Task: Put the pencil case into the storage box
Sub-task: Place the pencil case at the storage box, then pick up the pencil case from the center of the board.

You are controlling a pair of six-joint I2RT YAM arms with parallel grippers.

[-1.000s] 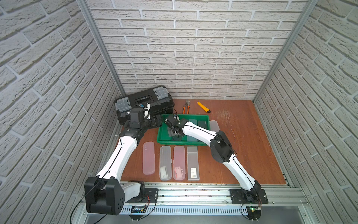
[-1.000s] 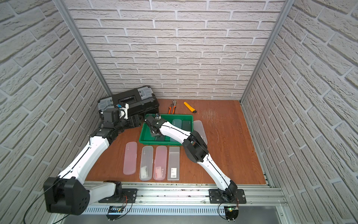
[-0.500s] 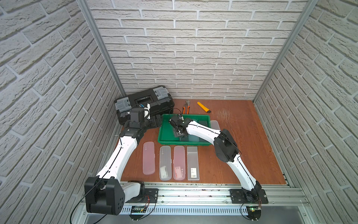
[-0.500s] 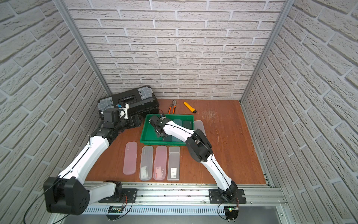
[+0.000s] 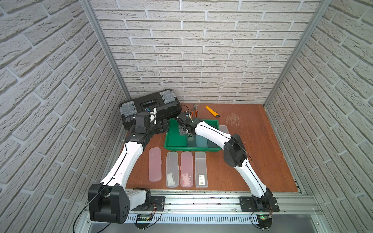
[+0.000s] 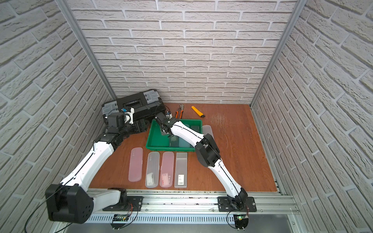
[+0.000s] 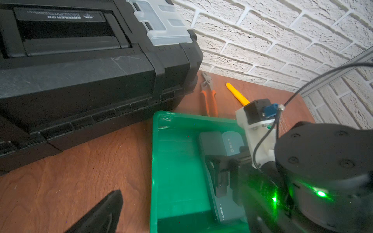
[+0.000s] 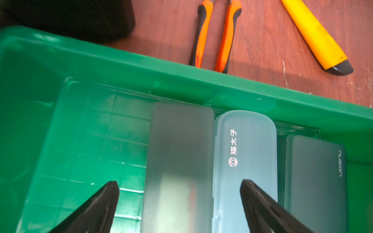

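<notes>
The green storage box [image 5: 175, 148] sits mid-table in both top views. Three pencil cases lie side by side in it: a frosted grey one [image 8: 179, 145], a light blue one [image 8: 246, 161] and a dark one [image 8: 316, 181]. My right gripper [image 8: 179, 201] hangs open just above the frosted grey case, one finger [image 8: 96, 207] over the green floor, the other over the blue case. It grips nothing. My left gripper [image 5: 163, 127] stands open beside the box's left rim, empty. Several more pencil cases [image 5: 172, 169] lie in a row in front of the box.
A black toolbox [image 5: 149, 109] with grey latches stands at the back left, close behind my left gripper. Orange pliers [image 5: 194, 112] and a yellow knife [image 5: 212, 111] lie behind the box. One more clear case [image 5: 224, 129] rests against the box's right side. Brick walls enclose the table.
My right gripper has drifted a little to the right over the storage box, still open. The left arm has not moved.
</notes>
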